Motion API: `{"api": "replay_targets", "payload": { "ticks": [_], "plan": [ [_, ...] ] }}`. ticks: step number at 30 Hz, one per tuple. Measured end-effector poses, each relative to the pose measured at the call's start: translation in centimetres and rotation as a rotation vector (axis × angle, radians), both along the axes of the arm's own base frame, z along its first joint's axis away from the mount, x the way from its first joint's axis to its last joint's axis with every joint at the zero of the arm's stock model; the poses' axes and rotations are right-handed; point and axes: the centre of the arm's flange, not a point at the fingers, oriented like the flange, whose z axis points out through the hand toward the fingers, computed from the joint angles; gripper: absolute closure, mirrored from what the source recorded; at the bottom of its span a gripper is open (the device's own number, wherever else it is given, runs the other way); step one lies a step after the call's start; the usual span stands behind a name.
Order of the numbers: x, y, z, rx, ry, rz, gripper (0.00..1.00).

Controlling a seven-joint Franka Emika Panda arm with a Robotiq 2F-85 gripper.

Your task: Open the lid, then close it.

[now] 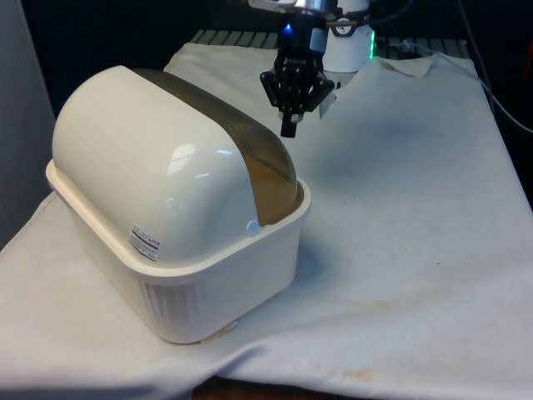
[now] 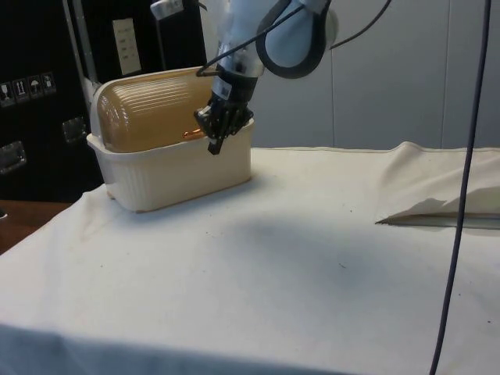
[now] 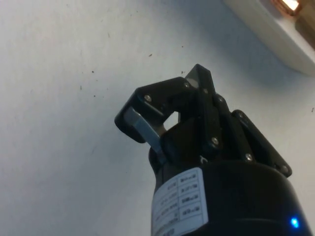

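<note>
Gripper [image 1: 289, 125] hangs fingers-down above the white cloth [image 1: 416, 208], just beyond the bread box [image 1: 208, 275] on the side facing the robot. Its two black fingers are drawn together, tip to tip, with nothing between them; the wrist view confirms the tips meeting over bare cloth, the gripper [image 3: 197, 78] clamped on no object. From the side view the gripper [image 2: 215, 144] sits in front of the box's far right end, level with its rim, and I cannot tell from that angle whether it touches the wall; from the front view it stands clear of the box, apart from the lid's edge. The bread box [image 2: 172, 176] rests on the cloth toward the front view's left, a cream ribbed tub under a domed top. The lid [image 1: 250, 150], a translucent brownish ribbed roll cover, shows in the front view as a curved band along the side of the dome that faces the robot. In the side view the lid [image 2: 148, 109] covers the opening, reaching down to the tub's rim.
</note>
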Motion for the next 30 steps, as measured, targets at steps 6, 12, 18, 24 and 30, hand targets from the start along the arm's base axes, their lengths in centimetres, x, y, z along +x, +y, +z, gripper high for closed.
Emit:
{"api": "replay_targets", "payload": {
  "ticks": [6,12,18,24,30],
  "plan": [
    [0.2,-0.3,-0.1,0.006,-0.002,-0.021,1.00],
    [0.3,-0.6,-0.1,0.011,-0.005,-0.043,1.00],
    [0.8,-1.1,0.3,0.012,-0.017,-0.059,1.00],
    [1.6,-1.6,0.5,0.005,-0.028,-0.069,1.00],
    [2.5,-2.2,0.2,-0.004,-0.033,-0.078,1.00]
  ]
}}
